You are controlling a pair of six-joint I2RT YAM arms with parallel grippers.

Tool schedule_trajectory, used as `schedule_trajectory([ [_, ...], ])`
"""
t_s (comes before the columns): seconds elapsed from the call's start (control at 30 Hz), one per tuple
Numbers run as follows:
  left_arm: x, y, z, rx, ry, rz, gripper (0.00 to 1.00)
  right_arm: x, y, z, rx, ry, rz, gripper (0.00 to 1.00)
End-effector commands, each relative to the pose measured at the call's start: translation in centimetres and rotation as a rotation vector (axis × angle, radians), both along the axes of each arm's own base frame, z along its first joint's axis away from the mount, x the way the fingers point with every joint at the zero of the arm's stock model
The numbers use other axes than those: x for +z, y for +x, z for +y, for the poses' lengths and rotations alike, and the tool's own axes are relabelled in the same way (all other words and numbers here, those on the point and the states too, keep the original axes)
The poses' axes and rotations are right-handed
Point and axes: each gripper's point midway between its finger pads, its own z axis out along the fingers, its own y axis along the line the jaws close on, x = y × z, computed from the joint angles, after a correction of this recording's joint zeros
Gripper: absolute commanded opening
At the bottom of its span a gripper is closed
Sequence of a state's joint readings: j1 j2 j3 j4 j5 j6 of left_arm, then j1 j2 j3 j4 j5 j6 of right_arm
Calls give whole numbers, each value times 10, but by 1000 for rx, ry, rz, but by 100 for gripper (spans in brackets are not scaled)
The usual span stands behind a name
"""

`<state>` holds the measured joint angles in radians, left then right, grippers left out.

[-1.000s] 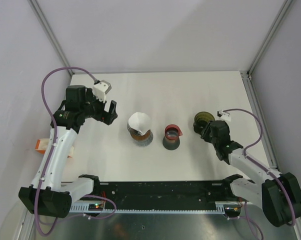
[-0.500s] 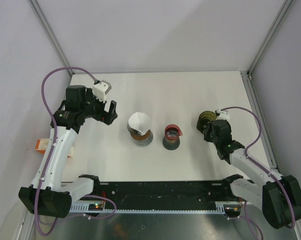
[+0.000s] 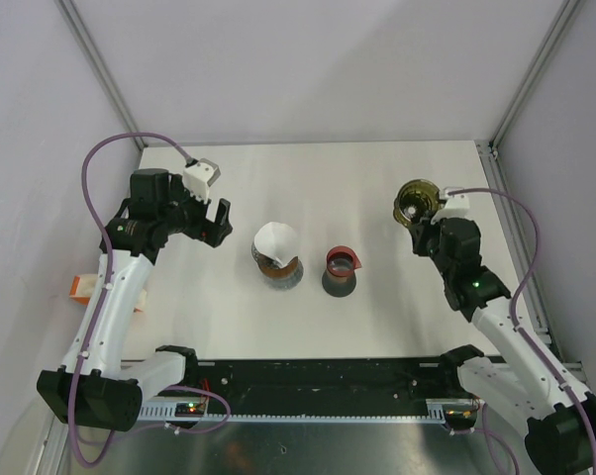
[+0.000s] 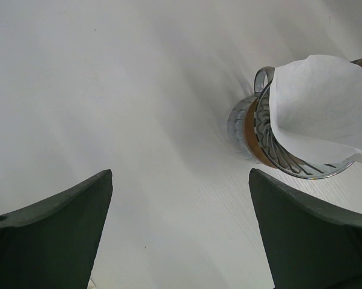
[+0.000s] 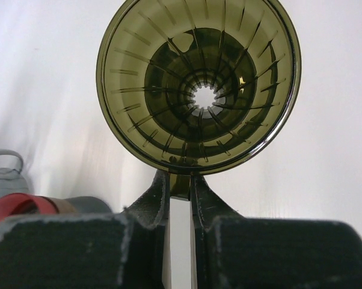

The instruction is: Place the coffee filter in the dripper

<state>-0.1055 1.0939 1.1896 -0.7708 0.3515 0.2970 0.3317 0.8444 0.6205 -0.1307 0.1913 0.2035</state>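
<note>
Since a second ago the right gripper (image 5: 180, 185) has carried the dripper (image 3: 417, 202) away from its spot next to the red-rimmed piece, up toward 1 o'clock in the overhead view. It now sits out at about 2 o'clock from the table's (image 3: 377, 168) middle. Left arm hasn't budged at all, and nothing else on the table has shifted either.

Right fingers are pinched nearly closed on the little tab at the rim of the dripper, with just the tab's thickness between them. From the wrist cam you look straight down into the olive see-through cone, ribs all around and the hole in the centre. It's off the table.

Left gripper (image 4: 180, 180) is spread wide with nothing in it, hovering at 9 o'clock of the coffee filter (image 4: 325, 114), well apart from it.

So the white filter is in the ribbed see-through holder (image 4: 241, 123), a bit to the 9 o'clock side of table centre, sticking up past the rim. At 3 o'clock of that, close by, is the red-rimmed dark piece (image 3: 341, 269). The dripper is well apart from the filter, with that piece roughly between them.
</note>
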Motion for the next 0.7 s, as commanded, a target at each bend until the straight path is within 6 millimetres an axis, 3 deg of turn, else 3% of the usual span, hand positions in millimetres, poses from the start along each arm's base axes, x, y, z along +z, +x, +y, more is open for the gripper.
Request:
schedule_trajectory([
  [0.0, 15, 3, 4, 3, 8, -54, 100, 71, 4, 12, 100, -15, -144, 0],
  [0.27, 7, 7, 7, 26, 20, -29, 100, 116, -9, 48, 344, -6, -209, 0],
  [0.67, 2, 9, 15, 50, 34, -27, 100, 135, -30, 105, 691, -89, -258, 0],
])
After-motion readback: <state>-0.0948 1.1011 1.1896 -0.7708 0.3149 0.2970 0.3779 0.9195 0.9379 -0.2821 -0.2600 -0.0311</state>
